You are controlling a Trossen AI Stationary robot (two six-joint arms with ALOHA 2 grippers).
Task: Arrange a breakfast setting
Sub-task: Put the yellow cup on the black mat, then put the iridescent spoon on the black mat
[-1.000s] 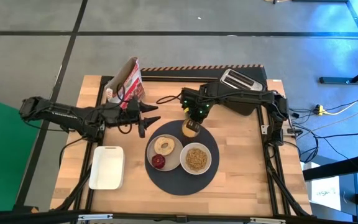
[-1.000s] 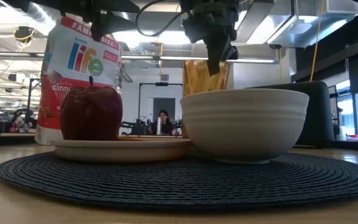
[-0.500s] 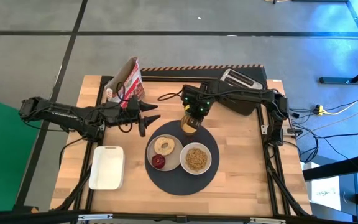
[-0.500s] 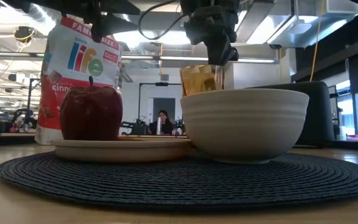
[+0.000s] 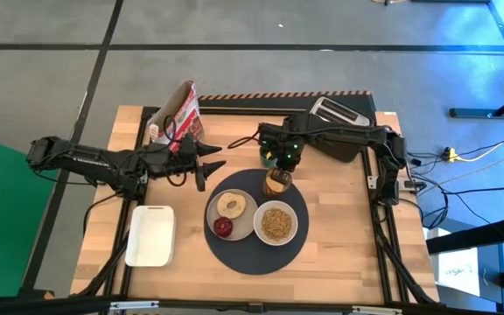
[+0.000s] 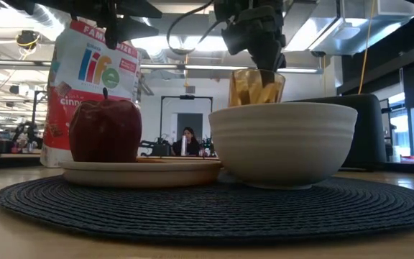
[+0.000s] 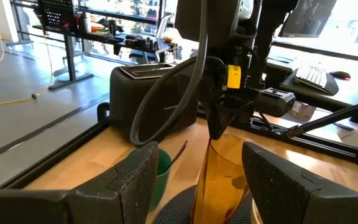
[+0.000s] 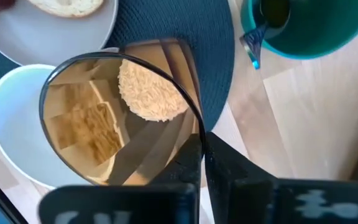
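High view shows the dark grey round mat [image 5: 256, 249] carrying the beige plate [image 5: 236, 223] and white bowl [image 5: 276, 223]. At its far edge stands the amber glass [image 5: 276, 182], rigid, slippery, breakable; the right gripper [image 5: 284, 158] pinches its rim. Left gripper [image 5: 212, 165] waits half-open, empty.

A white rectangular tray [image 5: 150, 235] is lying near a cereal bag [image 5: 176, 114] standing upright, a black toaster [image 5: 339, 114] sitting well apart

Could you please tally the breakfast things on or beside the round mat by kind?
Mat: 1
Plate: 1
Bowl: 1
Amber glass: 1
Green cup: 1
Red fruit: 1
Toasted round: 1
Total: 7
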